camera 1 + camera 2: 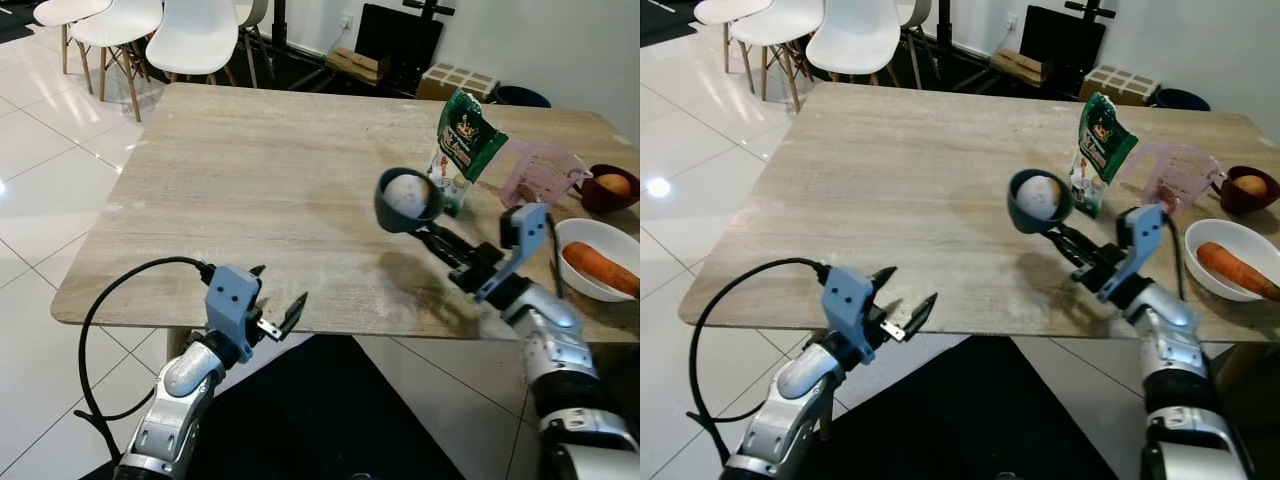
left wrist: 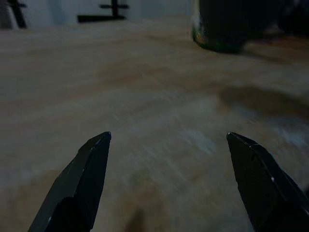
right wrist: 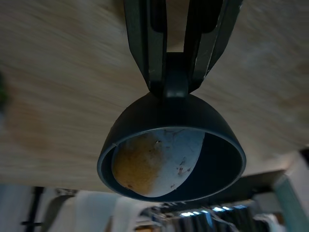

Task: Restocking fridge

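The right gripper pinched a dark cup above the tabletop; the left gripper hung spread at its edge.

From the head we look forward and down, both eyes sharing the wooden table. Our wrist cameras sit close, sighting along their fingers across that tabletop.

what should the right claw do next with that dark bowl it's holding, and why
Probably keep it level: the right claw grips the small dark round bowl above the pale wooden table, roughly upright, so the pale round food inside doesn't roll out.
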`<state>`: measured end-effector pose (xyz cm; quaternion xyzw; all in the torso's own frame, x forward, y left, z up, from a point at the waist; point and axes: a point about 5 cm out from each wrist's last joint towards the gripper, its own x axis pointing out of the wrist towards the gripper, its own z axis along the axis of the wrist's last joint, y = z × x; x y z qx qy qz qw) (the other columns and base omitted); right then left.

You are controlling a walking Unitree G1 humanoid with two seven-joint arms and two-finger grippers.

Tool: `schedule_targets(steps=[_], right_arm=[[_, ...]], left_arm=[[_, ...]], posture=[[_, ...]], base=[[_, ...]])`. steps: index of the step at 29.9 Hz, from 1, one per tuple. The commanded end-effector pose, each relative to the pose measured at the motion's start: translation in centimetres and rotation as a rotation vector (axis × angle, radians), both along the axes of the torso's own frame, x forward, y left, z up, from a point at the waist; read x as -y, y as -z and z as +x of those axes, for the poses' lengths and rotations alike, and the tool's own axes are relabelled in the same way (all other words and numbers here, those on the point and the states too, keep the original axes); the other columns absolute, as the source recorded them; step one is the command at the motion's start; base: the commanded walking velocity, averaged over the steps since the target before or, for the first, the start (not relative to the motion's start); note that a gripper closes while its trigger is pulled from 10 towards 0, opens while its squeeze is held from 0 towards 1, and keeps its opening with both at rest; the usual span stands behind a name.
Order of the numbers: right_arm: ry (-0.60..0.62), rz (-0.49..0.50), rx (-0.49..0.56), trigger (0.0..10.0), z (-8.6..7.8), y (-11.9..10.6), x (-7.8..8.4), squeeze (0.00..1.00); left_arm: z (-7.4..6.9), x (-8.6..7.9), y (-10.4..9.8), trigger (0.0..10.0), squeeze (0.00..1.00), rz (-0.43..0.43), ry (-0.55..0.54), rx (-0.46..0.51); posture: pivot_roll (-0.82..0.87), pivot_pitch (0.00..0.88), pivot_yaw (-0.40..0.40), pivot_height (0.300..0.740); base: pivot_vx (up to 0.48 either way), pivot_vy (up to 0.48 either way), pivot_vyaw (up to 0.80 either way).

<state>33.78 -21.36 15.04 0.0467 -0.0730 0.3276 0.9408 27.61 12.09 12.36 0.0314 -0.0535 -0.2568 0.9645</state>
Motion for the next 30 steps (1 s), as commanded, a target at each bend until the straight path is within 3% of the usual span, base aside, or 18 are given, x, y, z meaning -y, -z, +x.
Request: schedule_targets(steps=[1,16,30], right_arm=[[-0.026,0.012,0.03,10.0,0.0,-0.9,-0.5,0.0],[-0.054,0.014,0.009,10.0,0.1,-0.7,-2.4,0.0],[-0.003,0.01,-0.011,10.0,0.1,-0.1,-2.2,0.0]], left_arm=[[-0.1,-0.1,0.5,10.0,0.0,0.004,-0.026,-0.02],[0.2,-0.5,0.1,10.0,0.0,-0.028,-0.061,-0.024],[0.4,-0.4,0.0,10.0,0.0,-0.033,-0.055,-0.029]], posture=[[-0.07,0.115,-0.061,0.736],[-0.06,0.117,-0.06,0.736],[-0.06,0.115,-0.055,0.736]], base=[[0.0,0.0,0.0],[0.0,0.0,0.0],[-0.345,0.0,0.0]])
